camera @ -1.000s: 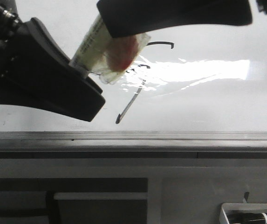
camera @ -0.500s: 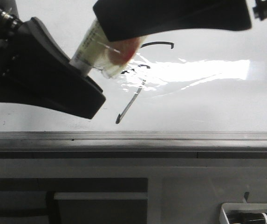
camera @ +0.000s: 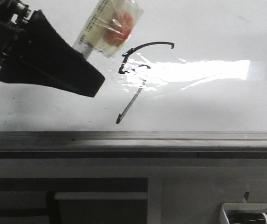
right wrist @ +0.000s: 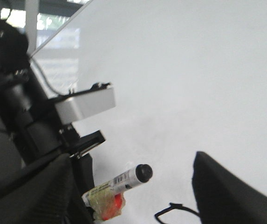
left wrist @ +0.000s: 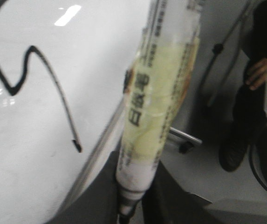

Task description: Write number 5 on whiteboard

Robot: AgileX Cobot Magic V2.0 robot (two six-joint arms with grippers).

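Note:
The whiteboard [camera: 217, 102] is glossy white with a bright glare band and a grey edge strip [camera: 170, 136]. The number 5 [camera: 138, 70] is drawn in thin black strokes: a top arc, a small hook and a long slanted tail. My left gripper [camera: 72, 65] is shut on a white marker pen [camera: 107, 28] wrapped in clear tape with a red patch, held just left of the 5. The left wrist view shows the marker [left wrist: 156, 102] between the jaws and the strokes [left wrist: 30, 70]. My right gripper [right wrist: 140, 196] is open and empty, off the marker [right wrist: 124, 179].
A white tray [camera: 252, 217] with a pen in it sits at the lower right, below the board. Grey cabinet fronts [camera: 100, 200] lie under the edge strip. A person's hand [left wrist: 259, 74] and metal stand legs [left wrist: 184, 137] are beyond the board's edge.
My right gripper, which was over the marker's upper end, has pulled away out of the front view. The left gripper and marker have shifted slightly up. The 5's upper left corner is now uncovered.

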